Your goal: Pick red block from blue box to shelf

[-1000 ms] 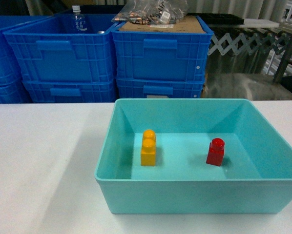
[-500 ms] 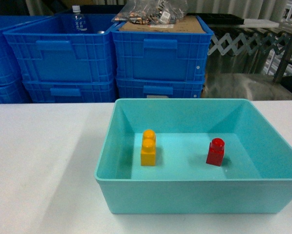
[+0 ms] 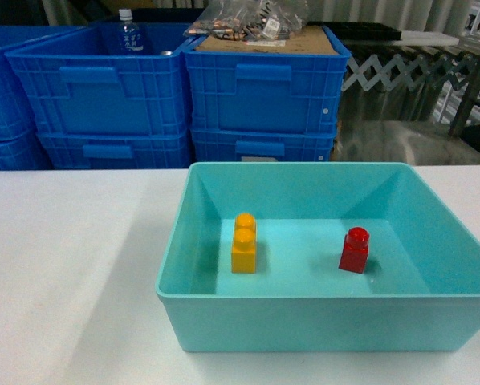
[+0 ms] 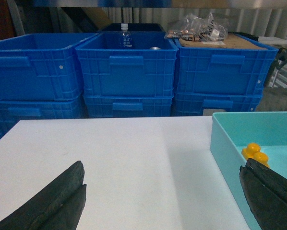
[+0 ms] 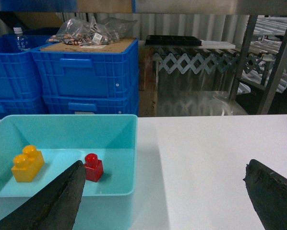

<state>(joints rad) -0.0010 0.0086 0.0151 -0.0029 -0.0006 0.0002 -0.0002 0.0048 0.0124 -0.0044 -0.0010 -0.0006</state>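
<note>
Red block (image 3: 354,250) pick, big stuff first. Far right past the bench (image 3: 63,265): slanted steel posts, probably the shelf (image 5: 241,62), well apart from everything else. Stacked dark blue crates (image 3: 264,96) along the far edge. Sitting near the middle of the bench: blue box (image 3: 320,325), open top, sloping walls.

Left pincer (image 4: 160,201) spread wide, holding nothing, hovering over bare bench left of the box. Right pincer (image 5: 160,201) also spread wide and holding nothing, near side, right of the box.

Inside the box, left of centre: taller orange brick (image 3: 243,244). Right of centre, upright on the floor, well apart from the orange one and clear of the walls: the red one.

Handling guess: light, hard, glossy plastic, so probably a bit slippery. Best to squeeze the flat sides of the square body, not the round stud. Plenty of room to come straight down from above.
</note>
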